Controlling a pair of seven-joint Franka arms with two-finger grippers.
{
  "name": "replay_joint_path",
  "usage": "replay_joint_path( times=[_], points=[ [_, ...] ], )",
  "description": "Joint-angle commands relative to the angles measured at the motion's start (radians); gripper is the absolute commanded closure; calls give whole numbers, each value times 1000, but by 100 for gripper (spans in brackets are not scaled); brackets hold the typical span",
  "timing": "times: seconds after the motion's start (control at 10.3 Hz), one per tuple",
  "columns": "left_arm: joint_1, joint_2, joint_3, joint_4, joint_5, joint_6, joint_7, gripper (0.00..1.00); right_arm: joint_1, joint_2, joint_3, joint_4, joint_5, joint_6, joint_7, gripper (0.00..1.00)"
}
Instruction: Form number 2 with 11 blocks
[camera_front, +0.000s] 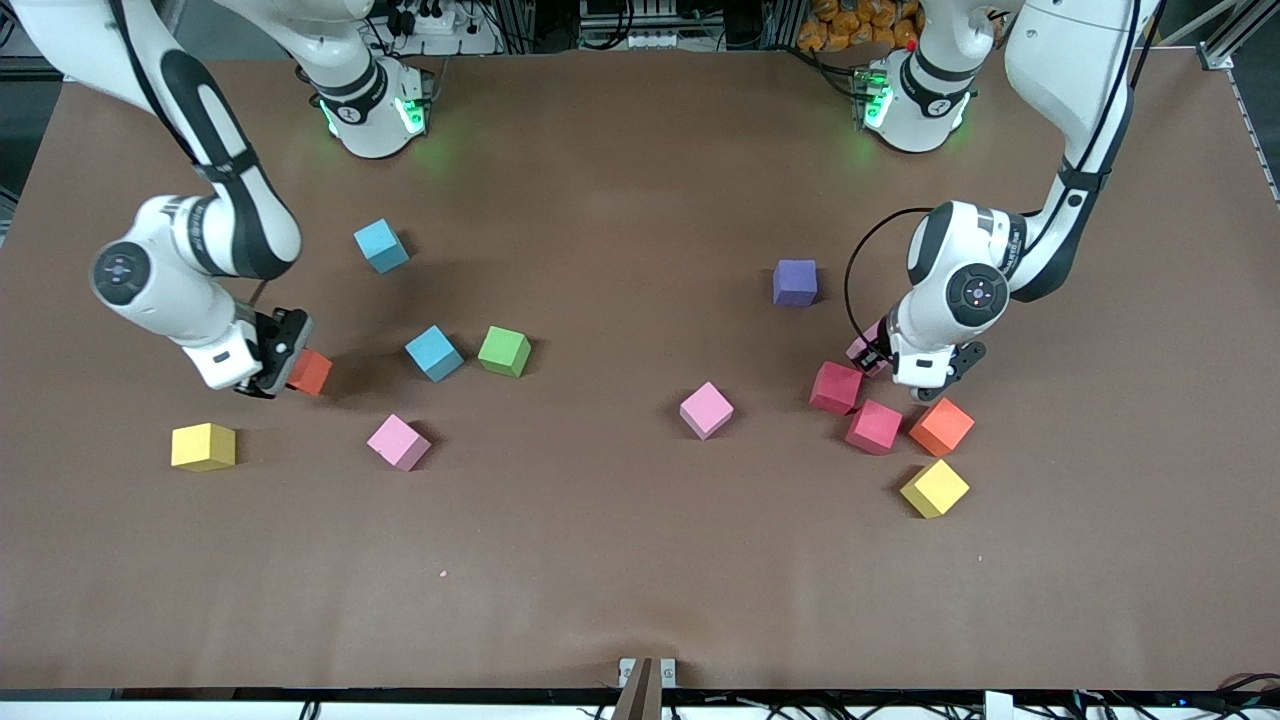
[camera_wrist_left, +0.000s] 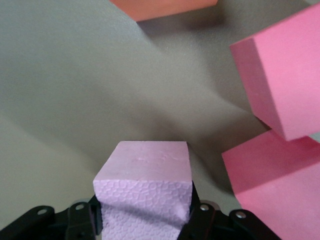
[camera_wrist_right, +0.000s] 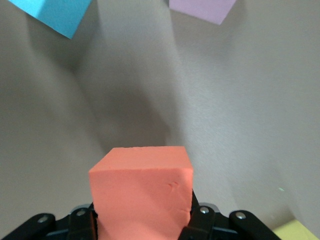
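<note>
A: Your left gripper (camera_wrist_left: 145, 220) was clamped on a pale pink matte foam cube (camera_wrist_left: 145, 192), low beside the two crimson foam cubes (camera_front: 836, 387) toward the left arm's end of the brown tabletop (camera_front: 620, 560).

B: And your right gripper (camera_wrist_right: 142, 222) had closed on an orange foam cube (camera_wrist_right: 142, 192). They looked light, soft and dentable, so you did well to pinch flat opposite faces, mid-height. No digit was formed yet.
</note>
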Motion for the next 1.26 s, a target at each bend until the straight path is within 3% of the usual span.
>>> replay_joint_path(
  times=[0.0,0.1,0.29,0.58,0.77,0.97,1.16],
  points=[
    [-5,-116,-23,-5,14,-112,-32,100,-22,-16,0,28,-7,-45,-14,60],
    [-3,-142,-67,15,14,-161,-37,100,-21,-12,-2,34,-7,-45,-11,61],
    [-6,-137,-180,118,14,-273,-63,100,-20,-10,0,41,-7,-47,-11,78],
    [-31,-76,-361,240,8,-291,-75,100,-22,-10,-2,41,-7,-47,-11,77],
    [-162,68,-376,397,18,-292,-127,100,-25,-9,-5,41,-7,-45,-12,77],
    [-296,156,-373,443,84,-282,-155,100,-24,-6,-14,44,-7,-45,-30,78],
    [-405,217,-373,446,104,-233,-156,100,-21,-6,-14,47,-5,-47,-14,100]
  ],
)
